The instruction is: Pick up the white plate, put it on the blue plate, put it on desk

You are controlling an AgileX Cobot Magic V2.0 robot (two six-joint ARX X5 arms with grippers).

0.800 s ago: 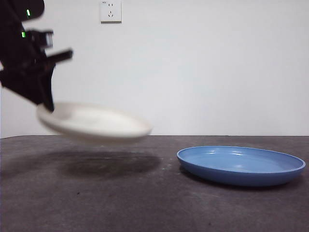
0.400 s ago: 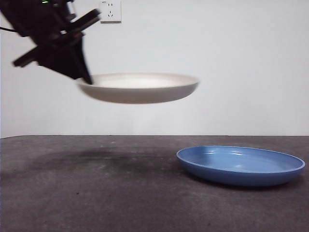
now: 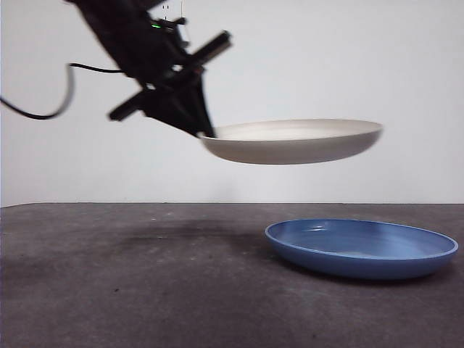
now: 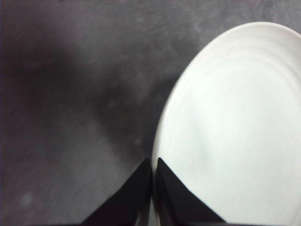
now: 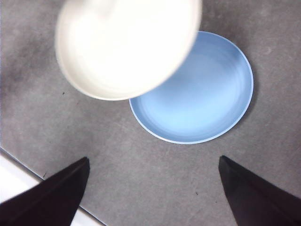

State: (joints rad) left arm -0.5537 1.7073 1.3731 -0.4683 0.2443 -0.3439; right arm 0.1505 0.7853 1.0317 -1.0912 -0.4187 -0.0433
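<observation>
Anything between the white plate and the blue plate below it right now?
Nothing: the front view shows only open air between the white plate, held by the left gripper, and the blue plate.

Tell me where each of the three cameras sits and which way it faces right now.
Front view: low at desk height, looking level at the raised white plate and blue plate; the left gripper enters from above.
Left wrist view: looks down at the white plate's rim; its fingers pinch it.
Right wrist view: high, looking down; open right gripper.
Front and right wrist views share both plates.
</observation>
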